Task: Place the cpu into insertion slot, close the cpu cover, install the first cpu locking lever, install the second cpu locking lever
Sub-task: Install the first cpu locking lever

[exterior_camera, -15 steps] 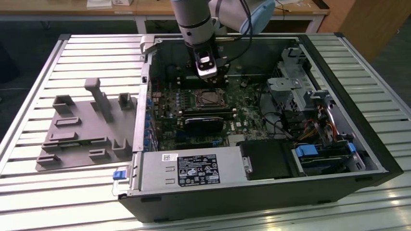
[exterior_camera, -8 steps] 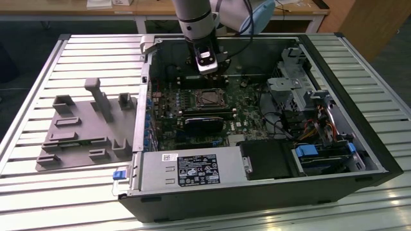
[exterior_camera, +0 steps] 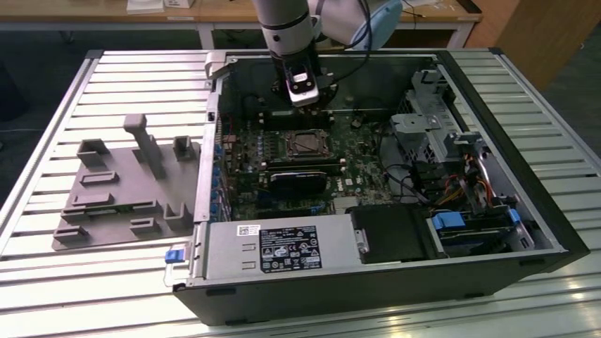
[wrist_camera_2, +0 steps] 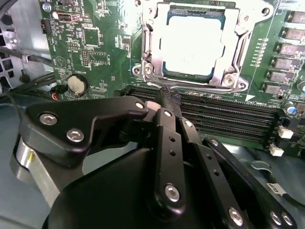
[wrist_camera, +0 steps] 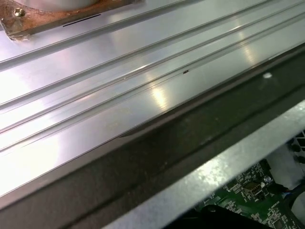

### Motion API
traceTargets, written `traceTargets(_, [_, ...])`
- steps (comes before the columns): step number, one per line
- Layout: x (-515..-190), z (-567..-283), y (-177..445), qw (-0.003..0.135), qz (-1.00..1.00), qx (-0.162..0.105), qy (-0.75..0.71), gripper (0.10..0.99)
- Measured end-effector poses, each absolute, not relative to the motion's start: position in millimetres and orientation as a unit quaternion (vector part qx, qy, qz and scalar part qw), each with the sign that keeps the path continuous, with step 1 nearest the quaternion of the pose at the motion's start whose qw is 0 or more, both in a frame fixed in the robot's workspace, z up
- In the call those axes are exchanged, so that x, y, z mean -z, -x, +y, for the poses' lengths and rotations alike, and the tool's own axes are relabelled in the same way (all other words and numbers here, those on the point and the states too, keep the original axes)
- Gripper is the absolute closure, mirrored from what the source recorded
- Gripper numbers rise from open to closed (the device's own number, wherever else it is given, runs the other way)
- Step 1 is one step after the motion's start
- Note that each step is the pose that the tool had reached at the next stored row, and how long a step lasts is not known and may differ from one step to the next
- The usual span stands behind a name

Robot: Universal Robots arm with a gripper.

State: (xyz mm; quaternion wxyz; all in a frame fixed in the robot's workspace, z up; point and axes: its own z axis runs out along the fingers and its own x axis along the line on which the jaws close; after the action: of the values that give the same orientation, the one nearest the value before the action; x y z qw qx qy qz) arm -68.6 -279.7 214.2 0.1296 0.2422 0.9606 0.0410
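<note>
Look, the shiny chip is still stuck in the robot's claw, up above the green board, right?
No. The cpu already lies in the insertion slot on the green board, as the second wrist view shows. The gripper hangs above the board nearby.

Grey moulded fixture tray (exterior_camera: 122, 193) lies on the slatted metal table (exterior_camera: 56, 282), well off to the exterior view's left of the claw. Black drive cage (exterior_camera: 395, 232) and labelled power supply (exterior_camera: 272, 250) sit nearer the camera than the claw.

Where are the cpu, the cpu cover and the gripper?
cpu (wrist_camera_2: 188, 45): second wrist view, middle of its grey metal top.
cpu cover (wrist_camera_2: 239, 52): second wrist view, side bar of the silver frame.
gripper (wrist_camera_2: 170, 98): second wrist view, black fingertips.
</note>
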Motion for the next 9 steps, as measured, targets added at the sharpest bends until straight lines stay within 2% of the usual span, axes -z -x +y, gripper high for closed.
traceTargets(4, [-214.1, -279.8, 68.5, 0.128, 0.961, -0.040, -0.242, 0.984])
traceTargets(9, [-213.6, -280.6, 66.2, 0.114, 0.963, -0.030, -0.242, 0.984])
